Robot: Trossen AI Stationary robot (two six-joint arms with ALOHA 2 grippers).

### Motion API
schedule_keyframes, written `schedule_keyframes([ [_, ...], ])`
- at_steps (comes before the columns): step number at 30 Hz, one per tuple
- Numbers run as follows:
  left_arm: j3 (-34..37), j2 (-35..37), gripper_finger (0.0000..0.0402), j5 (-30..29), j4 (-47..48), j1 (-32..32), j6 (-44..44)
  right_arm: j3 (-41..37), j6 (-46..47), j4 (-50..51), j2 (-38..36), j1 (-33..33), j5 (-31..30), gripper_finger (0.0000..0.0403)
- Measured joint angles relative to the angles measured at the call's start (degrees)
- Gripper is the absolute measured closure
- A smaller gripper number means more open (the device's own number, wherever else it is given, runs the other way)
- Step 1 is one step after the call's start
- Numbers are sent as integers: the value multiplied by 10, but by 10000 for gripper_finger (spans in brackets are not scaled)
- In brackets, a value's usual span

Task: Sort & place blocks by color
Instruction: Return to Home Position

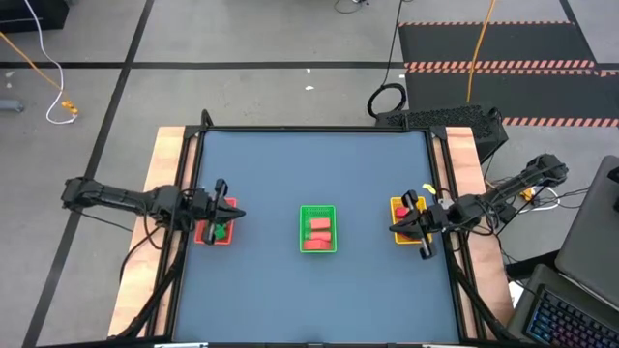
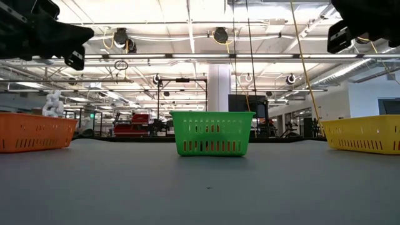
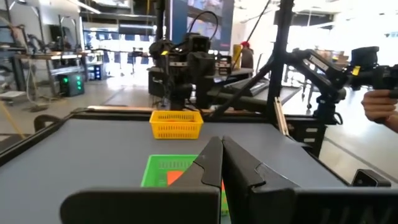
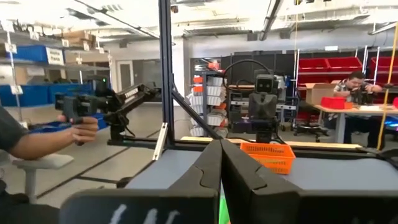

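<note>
clenched left end effector point(image 1: 230, 212) hovers over orange tray point(image 1: 203, 238); clenched right end effector point(image 1: 397, 228) over yellow tray point(image 1: 396, 203).

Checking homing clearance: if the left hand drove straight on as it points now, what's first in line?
Likely the right hand over the yellow bin. The left hand sits high and should pass above the green bin, though depth is unclear.
</note>
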State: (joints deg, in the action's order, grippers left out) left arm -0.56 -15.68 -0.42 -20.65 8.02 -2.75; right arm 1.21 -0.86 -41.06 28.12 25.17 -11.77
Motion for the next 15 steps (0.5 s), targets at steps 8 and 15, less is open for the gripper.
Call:
schedule_keyframes([
  [8, 0, 0, 401, 63, 13, -68, -12, -3, -8, 2, 0, -37, -1, 403],
  [15, 0, 0, 401, 66, 51, -90, -22, -3, 17, 44, 0, -69, -1, 403],
])
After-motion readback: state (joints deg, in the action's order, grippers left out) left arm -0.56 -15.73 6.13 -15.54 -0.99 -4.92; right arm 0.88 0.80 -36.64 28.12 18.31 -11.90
